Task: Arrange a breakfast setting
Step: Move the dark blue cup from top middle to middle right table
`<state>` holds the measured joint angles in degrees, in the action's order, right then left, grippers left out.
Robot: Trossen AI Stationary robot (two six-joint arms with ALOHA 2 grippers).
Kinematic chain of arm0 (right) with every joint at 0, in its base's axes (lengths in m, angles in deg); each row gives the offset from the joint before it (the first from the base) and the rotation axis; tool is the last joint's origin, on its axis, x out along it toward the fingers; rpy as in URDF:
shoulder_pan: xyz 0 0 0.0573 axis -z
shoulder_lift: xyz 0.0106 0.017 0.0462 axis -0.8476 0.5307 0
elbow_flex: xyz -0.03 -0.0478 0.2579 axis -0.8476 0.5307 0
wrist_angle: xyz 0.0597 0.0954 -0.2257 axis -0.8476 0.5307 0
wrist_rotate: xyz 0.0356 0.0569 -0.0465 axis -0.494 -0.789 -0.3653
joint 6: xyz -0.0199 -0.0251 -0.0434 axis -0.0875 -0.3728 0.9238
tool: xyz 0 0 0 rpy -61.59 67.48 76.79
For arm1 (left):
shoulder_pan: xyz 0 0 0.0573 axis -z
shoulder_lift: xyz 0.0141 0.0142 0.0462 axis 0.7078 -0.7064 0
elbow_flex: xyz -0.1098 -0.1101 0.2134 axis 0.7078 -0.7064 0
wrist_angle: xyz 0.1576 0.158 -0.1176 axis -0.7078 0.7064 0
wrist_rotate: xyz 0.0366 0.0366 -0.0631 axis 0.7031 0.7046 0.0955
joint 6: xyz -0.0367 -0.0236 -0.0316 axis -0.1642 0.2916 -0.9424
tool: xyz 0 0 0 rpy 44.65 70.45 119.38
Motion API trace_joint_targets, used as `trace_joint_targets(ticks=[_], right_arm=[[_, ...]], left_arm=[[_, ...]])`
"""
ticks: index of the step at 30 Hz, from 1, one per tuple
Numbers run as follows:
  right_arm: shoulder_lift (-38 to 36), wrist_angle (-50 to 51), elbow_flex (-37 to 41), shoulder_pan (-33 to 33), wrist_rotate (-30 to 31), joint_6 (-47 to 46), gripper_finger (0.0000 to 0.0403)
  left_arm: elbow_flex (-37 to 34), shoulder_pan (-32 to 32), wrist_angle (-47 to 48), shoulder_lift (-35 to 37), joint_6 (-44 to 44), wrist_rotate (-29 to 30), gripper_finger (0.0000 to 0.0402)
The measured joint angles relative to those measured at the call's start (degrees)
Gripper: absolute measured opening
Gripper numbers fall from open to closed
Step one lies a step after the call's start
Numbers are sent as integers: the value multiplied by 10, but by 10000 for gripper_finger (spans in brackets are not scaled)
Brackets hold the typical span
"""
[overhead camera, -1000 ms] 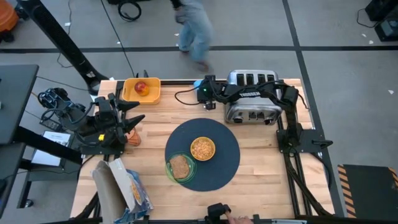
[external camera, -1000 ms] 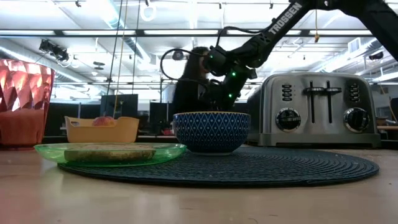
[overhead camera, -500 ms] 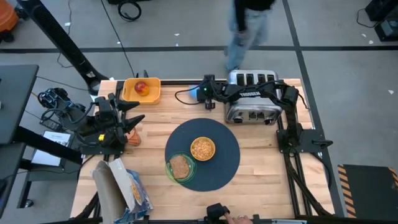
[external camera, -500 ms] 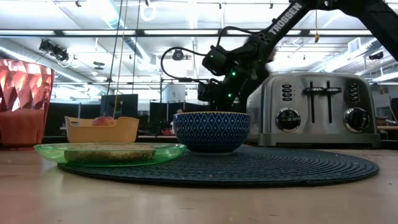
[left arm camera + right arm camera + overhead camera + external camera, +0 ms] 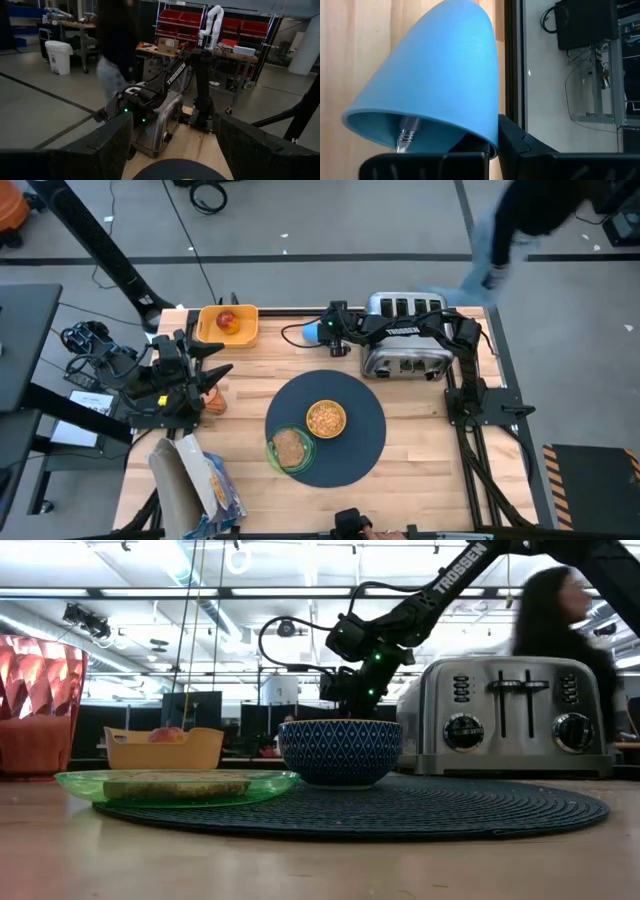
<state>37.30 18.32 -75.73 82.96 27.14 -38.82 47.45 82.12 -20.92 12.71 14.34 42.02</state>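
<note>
A: Where's the right arm?

B: Stretched across the back of the desk (image 5: 420, 450), over the toaster (image 5: 405, 340). Right pincer (image 5: 322, 331) sits near the back edge, between toaster & orange-yellow tray (image 5: 228, 325), clamped on the rim of the blue cup (image 5: 432, 80). Cup lies tipped, mouth toward the wrist cam, w/ one finger inside.

A: Left?

B: Left pincer (image 5: 215, 372) is parked at the desk's left edge, fingers spread wide, holding nothing.

A: The rest of the setting?

B: Mat (image 5: 352, 430) mid-desk; blue patterned bowl (image 5: 325, 419) on it, green plate w/ toast (image 5: 290, 449) overlapping its front-left edge. Apple (image 5: 227, 321) is in the tray. Orange tumbler (image 5: 216, 398) is mostly hidden behind the left arm.

A: Hard to see?

B: Cup is barely visible from above. A blurred person (image 5: 520, 220) crosses the floor behind the desk.
</note>
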Motion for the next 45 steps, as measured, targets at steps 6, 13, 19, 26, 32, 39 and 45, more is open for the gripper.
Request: trace_joint_targets(ticks=[6, 13, 19, 26, 32, 39, 45], right_arm=[[-1, 6, 0, 0, -2, 1, 18], [-2, 72, -36, 0, -18, -12, 17], [-1, 121, -61, 4, -28, -26, 16], [-2, 157, -64, 7, -34, -49, 16], [-3, 206, -77, 7, -43, -92, 16], [0, 299, -126, 18, -80, -138, 16], [1, 374, -158, 23, -88, -181, 15]], left_arm=[[0, 0, -4, 0, 0, 0, 281], [0, 0, -11, 0, 0, 0, 281], [0, 0, -12, 0, 0, 0, 281], [0, 0, -21, 0, 1, 1, 281], [0, 0, -22, 0, 1, 1, 281], [0, 0, -26, 0, 2, 1, 281], [0, 0, -26, 0, 2, 1, 281]])
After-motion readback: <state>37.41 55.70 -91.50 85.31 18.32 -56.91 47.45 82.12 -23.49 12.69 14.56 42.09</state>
